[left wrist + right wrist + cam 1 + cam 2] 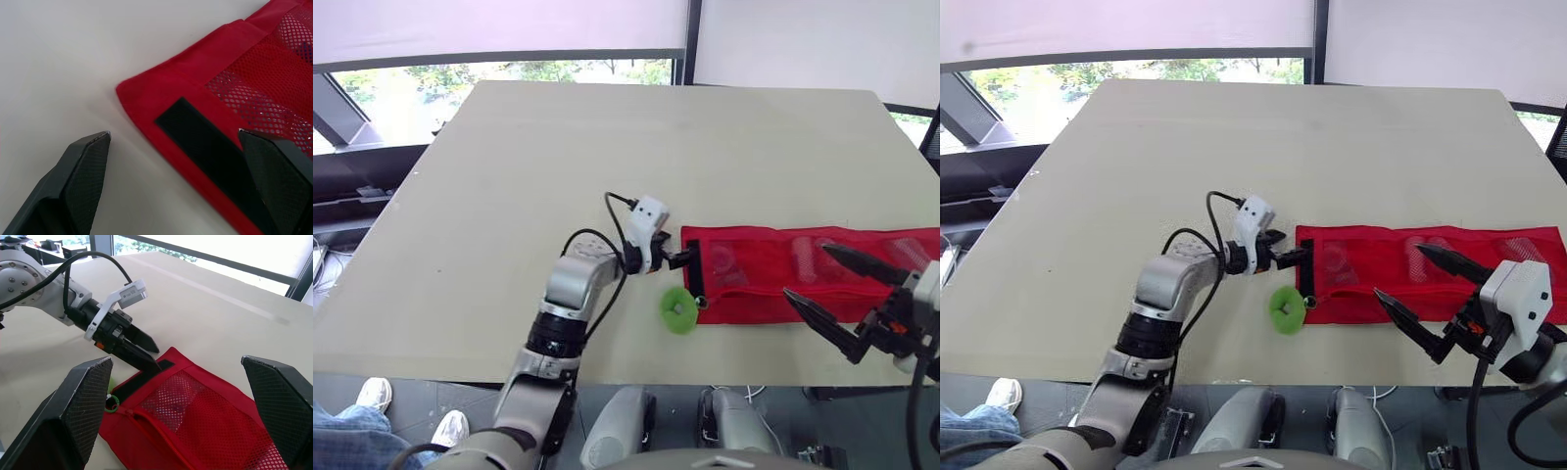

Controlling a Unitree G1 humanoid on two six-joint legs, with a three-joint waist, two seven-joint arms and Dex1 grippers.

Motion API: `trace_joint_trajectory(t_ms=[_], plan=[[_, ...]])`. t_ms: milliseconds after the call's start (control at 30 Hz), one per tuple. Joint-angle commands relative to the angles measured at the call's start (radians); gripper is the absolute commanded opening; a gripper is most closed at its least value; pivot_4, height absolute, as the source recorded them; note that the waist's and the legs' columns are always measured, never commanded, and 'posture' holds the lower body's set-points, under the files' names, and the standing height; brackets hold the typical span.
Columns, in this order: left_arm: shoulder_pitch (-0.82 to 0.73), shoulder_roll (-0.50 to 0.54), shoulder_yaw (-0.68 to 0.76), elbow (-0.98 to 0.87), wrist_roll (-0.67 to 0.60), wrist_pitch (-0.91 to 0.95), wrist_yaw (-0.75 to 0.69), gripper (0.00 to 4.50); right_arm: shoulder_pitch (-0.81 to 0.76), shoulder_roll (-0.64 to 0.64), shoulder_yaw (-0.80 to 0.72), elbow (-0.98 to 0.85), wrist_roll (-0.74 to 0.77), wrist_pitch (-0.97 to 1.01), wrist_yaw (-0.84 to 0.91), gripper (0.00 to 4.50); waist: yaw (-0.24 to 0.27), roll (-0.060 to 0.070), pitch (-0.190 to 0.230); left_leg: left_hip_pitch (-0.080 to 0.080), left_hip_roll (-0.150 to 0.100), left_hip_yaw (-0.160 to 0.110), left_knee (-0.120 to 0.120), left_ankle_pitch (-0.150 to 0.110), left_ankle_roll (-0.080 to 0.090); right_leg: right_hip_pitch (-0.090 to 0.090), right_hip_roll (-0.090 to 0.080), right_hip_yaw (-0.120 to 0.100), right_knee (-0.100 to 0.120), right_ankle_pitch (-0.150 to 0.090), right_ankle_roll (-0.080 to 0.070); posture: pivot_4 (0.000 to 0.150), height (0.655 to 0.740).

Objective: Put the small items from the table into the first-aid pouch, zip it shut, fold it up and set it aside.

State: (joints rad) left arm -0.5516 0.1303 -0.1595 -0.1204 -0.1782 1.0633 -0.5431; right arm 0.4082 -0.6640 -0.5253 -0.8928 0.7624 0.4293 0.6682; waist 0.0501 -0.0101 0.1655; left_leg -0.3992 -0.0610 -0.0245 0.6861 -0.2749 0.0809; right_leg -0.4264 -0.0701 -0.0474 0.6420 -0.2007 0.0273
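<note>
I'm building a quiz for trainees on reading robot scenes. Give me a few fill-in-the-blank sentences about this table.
The mesh pouch on the table is ____. The ring beside its corner is ____. The strip at the pouch's end, by the left gripper, is ____. The right gripper is ____, not shut.
Missing words: red, green, black, open.

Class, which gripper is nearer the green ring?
The left gripper, open at the end of the pouch with the black strip, beside the green ring; the right gripper hangs open farther along the pouch.
</note>
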Motion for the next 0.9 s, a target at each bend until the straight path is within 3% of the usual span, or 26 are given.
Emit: trace_joint_trajectory(t_ms=[33, 267, 600, 733, 767, 900], plan=[[0.010, -0.012, -0.053, -0.085, 0.004, 0.103, 0.063, 4.42, -0.009, -0.009, -0.010, -0.015, 0.015, -0.019, 0.002, 4.50, -0.002, 0.000, 0.000, 0.000, 0.000, 0.000, 0.000, 0.000, 0.000, 0.000, 0.000, 0.000, 0.000, 0.000, 0.000, 0.150, 0.7395], [0.043, 0.017, -0.129, -0.157, -0.013, 0.234, 0.114, 4.42, 0.003, -0.008, -0.021, -0.028, 0.026, -0.016, 0.003, 4.50, -0.005, 0.000, 0.000, 0.001, 0.000, 0.000, 0.000, 0.000, -0.001, 0.000, 0.000, 0.000, 0.000, 0.000, 0.000, 0.150, 0.7395], [0.081, -0.069, -0.040, -0.166, -0.061, 0.392, 0.188, 4.42, 0.009, -0.033, -0.038, -0.037, 0.059, -0.007, -0.004, 4.50, -0.006, 0.001, -0.003, 0.002, 0.000, 0.000, 0.000, 0.000, -0.001, 0.001, 0.000, 0.000, 0.000, -0.001, 0.001, 0.150, 0.7395], [0.093, -0.084, -0.044, -0.133, -0.062, 0.371, 0.208, 2.90, 0.001, -0.045, -0.035, -0.039, 0.070, -0.002, -0.014, 4.50, -0.004, 0.002, -0.005, 0.003, 0.000, 0.000, 0.000, 0.000, 0.000, 0.003, 0.000, 0.000, -0.001, -0.002, 0.003, 0.150, 0.7395], [0.094, -0.079, -0.054, -0.128, -0.061, 0.359, 0.207, 2.28, -0.001, -0.048, -0.035, -0.039, 0.074, -0.001, -0.016, 4.50, -0.002, 0.002, -0.006, 0.004, 0.000, 0.000, 0.000, 0.000, 0.000, 0.004, 0.000, 0.000, -0.001, -0.003, 0.004, 0.150, 0.7395], [0.102, -0.069, -0.058, -0.116, -0.060, 0.337, 0.213, 0.93, -0.009, -0.060, -0.033, -0.041, 0.087, 0.002, -0.029, 4.50, 0.003, 0.002, -0.007, 0.004, 0.000, -0.001, 0.000, 0.000, 0.000, 0.005, 0.000, 0.000, -0.001, -0.003, 0.004, 0.150, 0.7395]])
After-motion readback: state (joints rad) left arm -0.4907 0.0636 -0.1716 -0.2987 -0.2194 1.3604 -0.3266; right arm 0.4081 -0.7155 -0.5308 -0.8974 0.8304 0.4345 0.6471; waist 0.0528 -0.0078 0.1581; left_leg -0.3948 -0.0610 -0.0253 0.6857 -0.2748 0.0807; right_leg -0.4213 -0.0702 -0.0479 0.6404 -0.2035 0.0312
